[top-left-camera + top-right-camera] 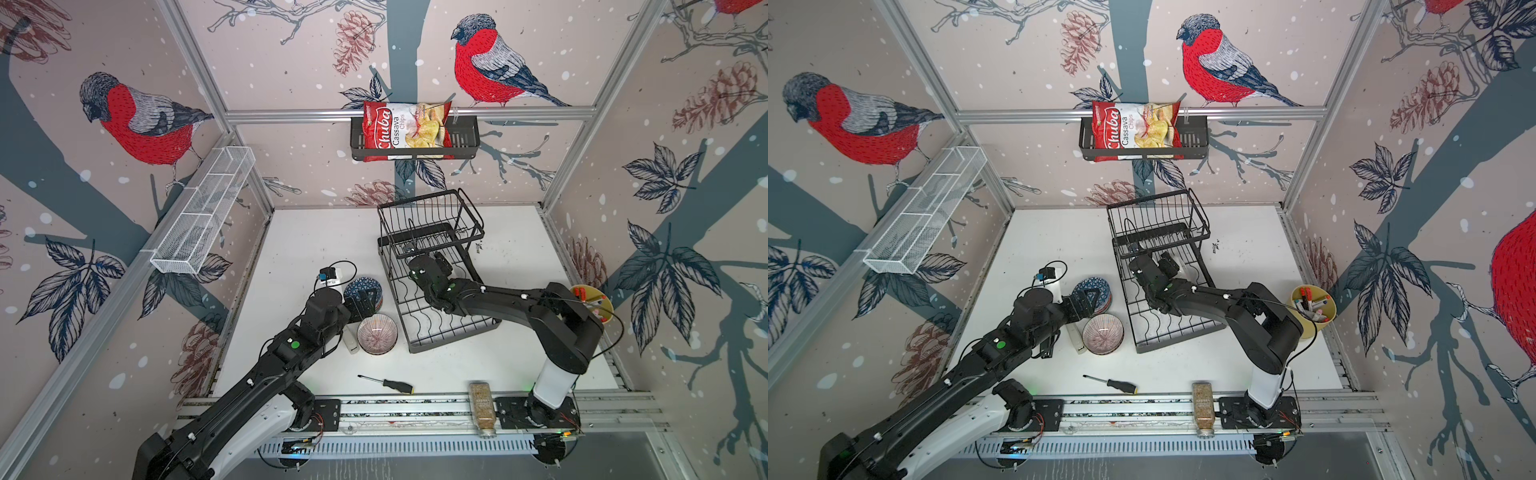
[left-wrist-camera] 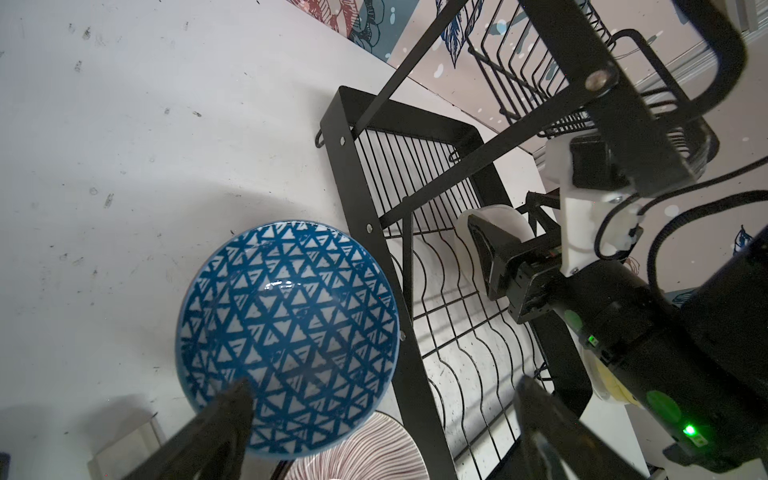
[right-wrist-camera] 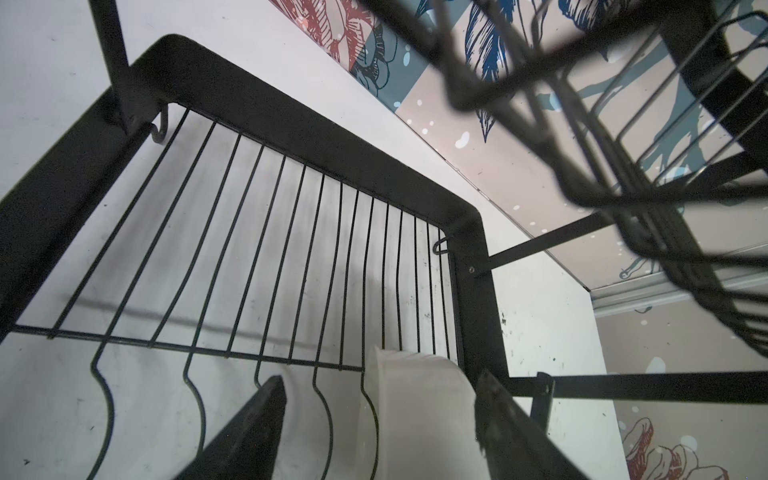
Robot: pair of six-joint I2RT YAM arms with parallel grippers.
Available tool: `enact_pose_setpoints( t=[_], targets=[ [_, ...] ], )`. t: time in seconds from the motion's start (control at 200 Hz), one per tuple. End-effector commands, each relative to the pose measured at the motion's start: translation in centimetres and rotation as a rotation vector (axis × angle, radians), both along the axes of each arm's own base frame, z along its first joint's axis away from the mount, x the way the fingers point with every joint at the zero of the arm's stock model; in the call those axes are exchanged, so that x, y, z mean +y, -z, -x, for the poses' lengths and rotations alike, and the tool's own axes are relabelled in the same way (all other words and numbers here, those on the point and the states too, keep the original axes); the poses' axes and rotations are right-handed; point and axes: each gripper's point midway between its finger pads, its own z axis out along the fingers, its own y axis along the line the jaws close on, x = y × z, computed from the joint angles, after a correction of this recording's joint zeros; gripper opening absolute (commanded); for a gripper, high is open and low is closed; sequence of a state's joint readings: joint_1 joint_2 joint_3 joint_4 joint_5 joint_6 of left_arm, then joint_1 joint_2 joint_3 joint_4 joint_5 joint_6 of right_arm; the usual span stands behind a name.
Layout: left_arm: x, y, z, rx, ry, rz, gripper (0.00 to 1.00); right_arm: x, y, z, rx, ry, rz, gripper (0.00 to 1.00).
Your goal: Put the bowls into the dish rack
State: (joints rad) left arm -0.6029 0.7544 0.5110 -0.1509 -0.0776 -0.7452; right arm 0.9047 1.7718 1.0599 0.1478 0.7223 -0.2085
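Straddling the white bowl (image 3: 415,399), the right gripper (image 3: 380,377) has its jaws apart. That bowl stands on edge in the lower slots of the dish rack (image 3: 291,108). The left gripper (image 2: 382,395), spread wide, hovers over the blue bowl (image 2: 291,316) just beside the rack.

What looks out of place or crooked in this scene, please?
The dish rack sits skewed to the table edges. A screwdriver lies loose near the front, and a jar lies on its side across the front rail.
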Motion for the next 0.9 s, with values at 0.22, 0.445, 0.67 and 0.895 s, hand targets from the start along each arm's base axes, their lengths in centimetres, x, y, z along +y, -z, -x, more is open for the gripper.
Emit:
enact_pose_setpoints(
  t=[0.22, 0.445, 0.67, 0.895],
  targets=[
    [0.2, 0.2, 0.0, 0.002, -0.004, -0.009, 0.97, 2.5, 1.2, 0.6, -0.003, -0.028, -0.04, 0.73],
    [0.2, 0.2, 0.0, 0.002, -0.004, -0.012, 0.97, 3.7, 1.8, 1.6, 0.008, -0.054, -0.034, 0.73],
    [0.4, 0.4, -0.1, 0.007, -0.016, -0.012, 0.97, 3.5, 2.3, 2.6, 0.03, -0.052, -0.043, 0.73],
    [0.6, 1.1, -0.3, 0.042, -0.031, -0.025, 0.97, 3.1, 1.9, 4.5, 0.047, -0.054, -0.106, 0.74]
  ],
)
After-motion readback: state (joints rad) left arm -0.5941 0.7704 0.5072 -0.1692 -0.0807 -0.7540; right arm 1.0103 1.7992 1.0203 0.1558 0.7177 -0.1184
